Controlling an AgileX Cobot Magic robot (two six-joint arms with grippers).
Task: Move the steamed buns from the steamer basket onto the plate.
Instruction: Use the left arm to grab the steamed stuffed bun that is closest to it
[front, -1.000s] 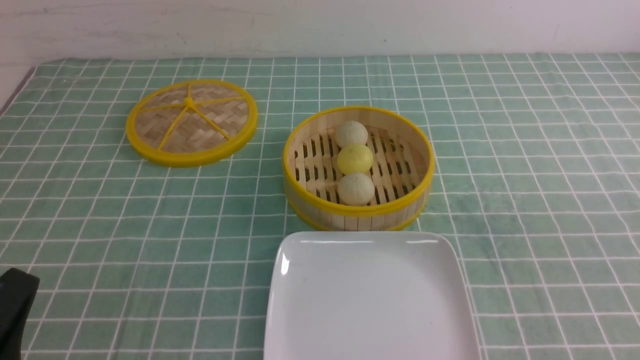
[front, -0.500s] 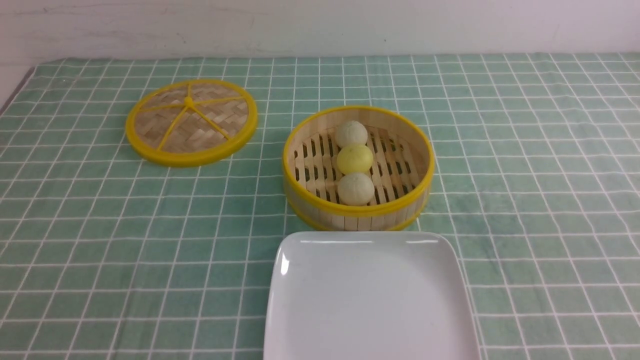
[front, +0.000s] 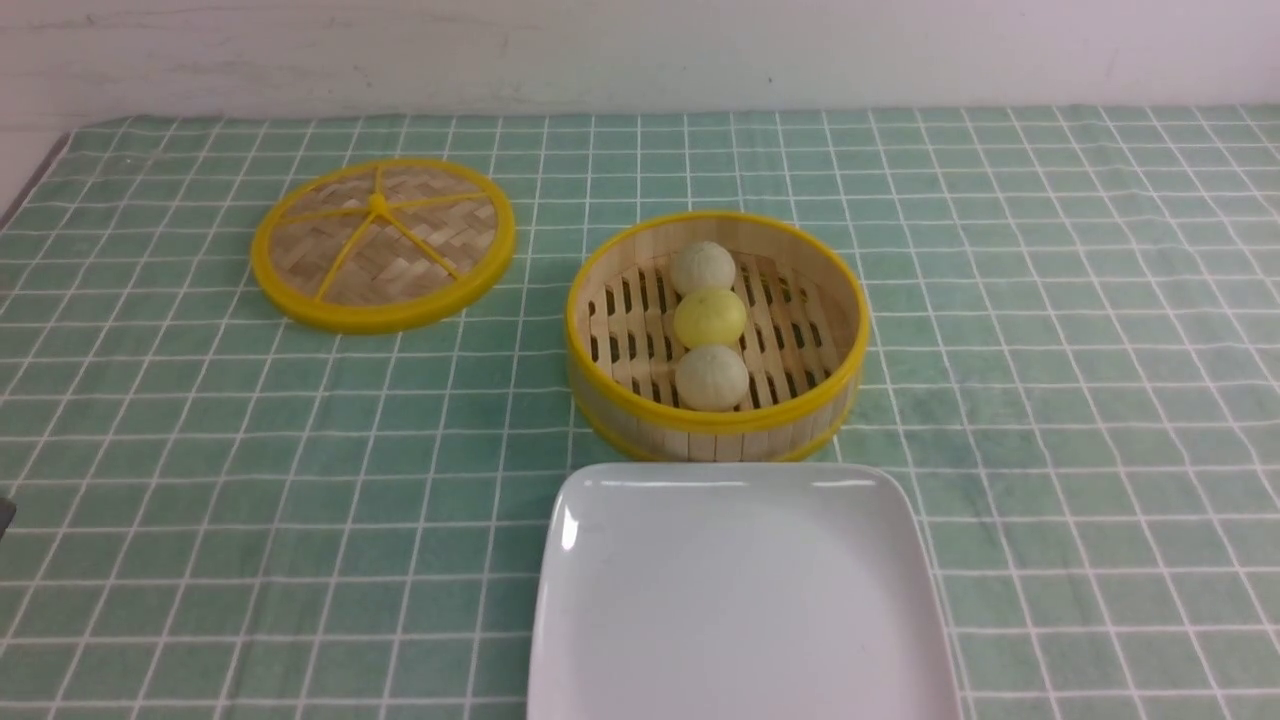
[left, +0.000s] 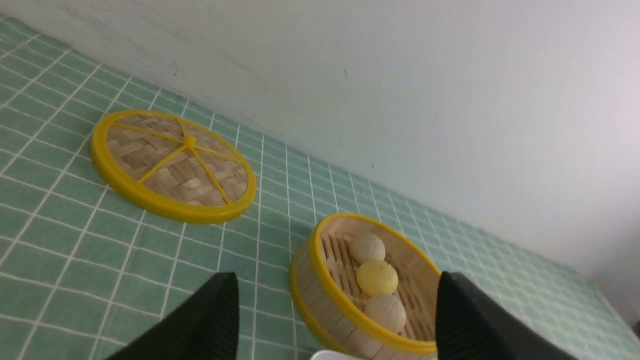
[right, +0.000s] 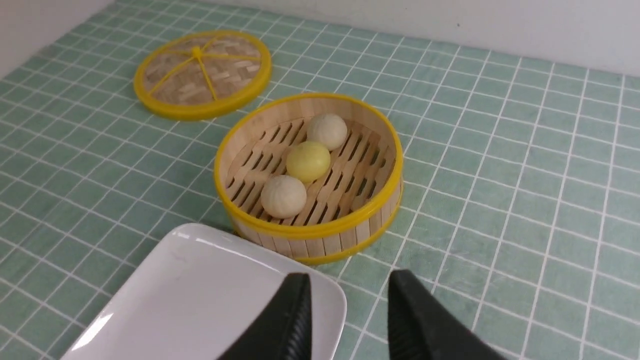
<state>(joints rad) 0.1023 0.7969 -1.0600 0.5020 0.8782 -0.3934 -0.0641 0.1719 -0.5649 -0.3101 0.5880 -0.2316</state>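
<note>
Subject: steamer basket (front: 716, 336), standing upright on the desk's green checked cloth (front: 1050, 350).

Contents: all three steamed buns lie on its slatted floor in one close row running away from me. An off-white one (front: 702, 267) is farthest, the pale yellow one (front: 710, 317) is in the middle, and a second off-white one (front: 712, 377) is nearest. None has reached the plate.

Plate (front: 740, 600): white, square and bare. It lies flat just beside the basket on my side. I cannot tell whether its far rim touches the basket wall.

Lid (front: 383, 243): a woven disc with a yellow rim. It lies flat to the left of the basket and a little farther back, well apart from it.

Left arm: the wrist is raised and tilted, aimed across the desk at the basket and the wall (front: 640, 50) behind it. My left jaws stand wide apart with nothing between them. In the wrist view the black fingers (left: 215, 320) frame the basket, short of its near wall.

Right arm: the wrist is raised and pitched downward toward the basket from the plate's side. My right jaws are partly apart and empty. One finger (right: 292, 310) shows over the plate's corner nearest the basket, and the other shows over bare cloth beside that corner.
</note>
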